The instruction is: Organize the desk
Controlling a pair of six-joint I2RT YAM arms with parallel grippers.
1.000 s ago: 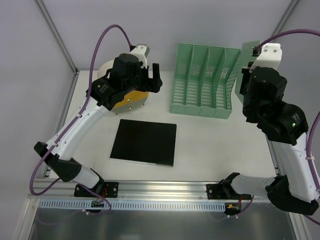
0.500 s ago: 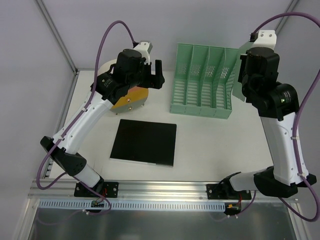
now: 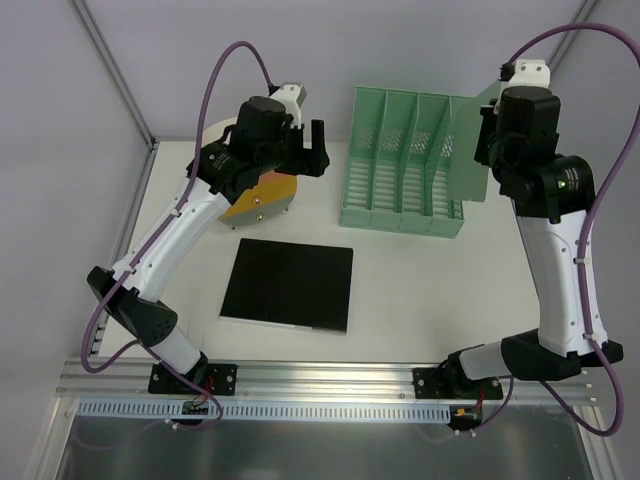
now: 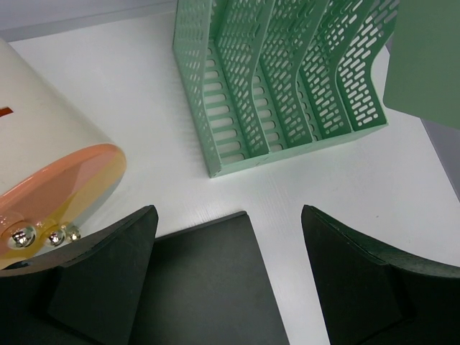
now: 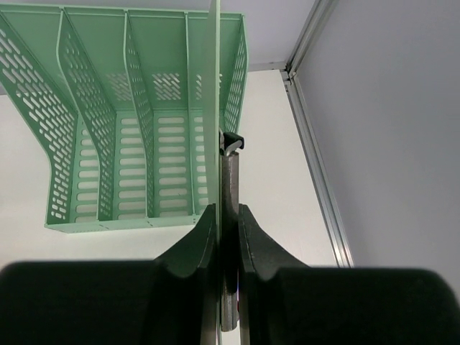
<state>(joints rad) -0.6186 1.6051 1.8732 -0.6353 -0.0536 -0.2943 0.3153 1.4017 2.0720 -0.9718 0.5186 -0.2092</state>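
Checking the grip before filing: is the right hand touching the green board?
Touching. The right wrist view shows the right hand clamped on the green board, fingers pressing in from both sides.

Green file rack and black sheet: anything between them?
Nothing. Only bare white desk separates the rack from the sheet, clearest in the top view.

So the worktop is just lying flat, a matte white rectangle, aluminium rail running along its near edge, grey walls framing it.
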